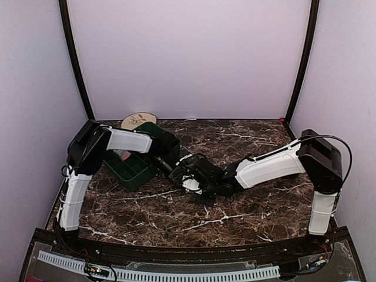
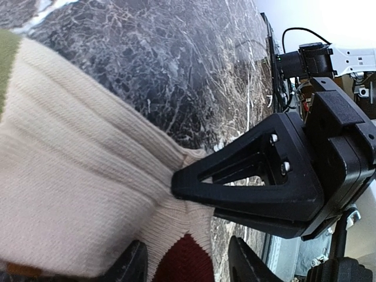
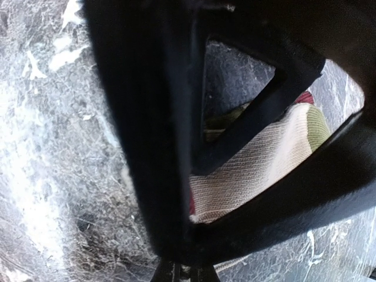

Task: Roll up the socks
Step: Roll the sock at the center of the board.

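On marble table (image 1: 252, 217): right pincer (image 2: 176, 188) clenched on cream sock (image 2: 76, 176) (ribbed); left pincer (image 2: 187, 265) released.

The sock (image 2: 76, 176) is soft ribbed knit cloth; the table (image 2: 176, 59) glossy veined marble; the fingers (image 2: 247, 197) matt black plastic.

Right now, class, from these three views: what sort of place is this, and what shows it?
Probably a robot test booth, not a home: left arm and right arm bolted at a marble-patterned table, plain lilac walls closing it in, cable duct along the near edge.
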